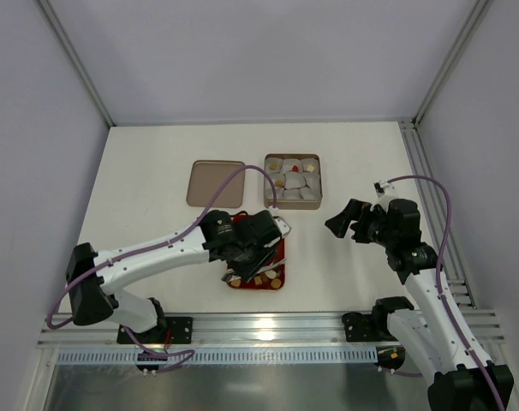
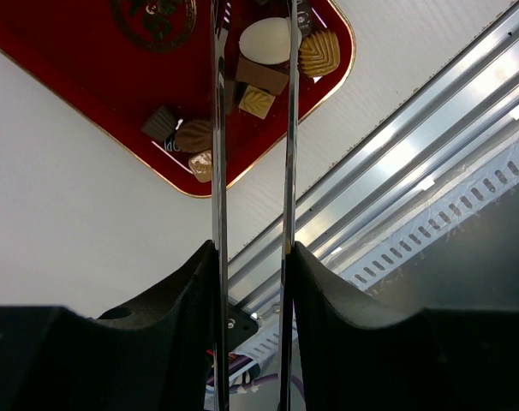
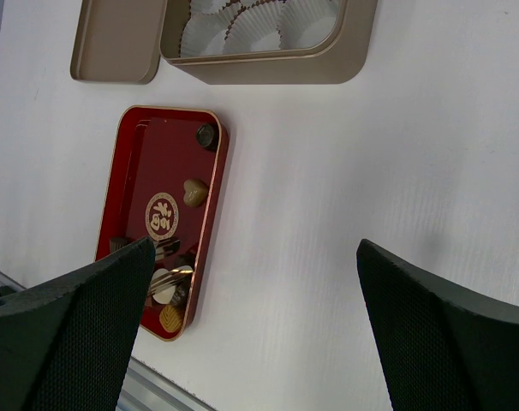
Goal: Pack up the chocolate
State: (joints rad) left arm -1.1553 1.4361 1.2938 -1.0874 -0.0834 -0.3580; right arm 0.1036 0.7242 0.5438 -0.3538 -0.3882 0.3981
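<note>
The chocolate [image 2: 261,75] lies as several brown, tan and cream pieces in a red tray [image 2: 88,77], clustered at its near end [image 1: 261,279]. My left gripper [image 1: 256,255] hovers over that end. Its two long metal blades [image 2: 217,128] stand apart, and between them lie a cream oval [image 2: 266,40], a brown bar and a tan square. The blade tips run off the top of the left wrist view. Neither blade visibly presses on a piece. My right gripper [image 1: 349,221] hangs wide open over bare table, to the right of the tray [image 3: 135,197].
A gold tin [image 1: 314,199] with white paper cups [image 3: 242,30] stands behind the tray, some cups filled. Its lid [image 1: 215,182] lies to the left of it. An aluminium rail [image 2: 396,171] runs along the near table edge, close to the tray.
</note>
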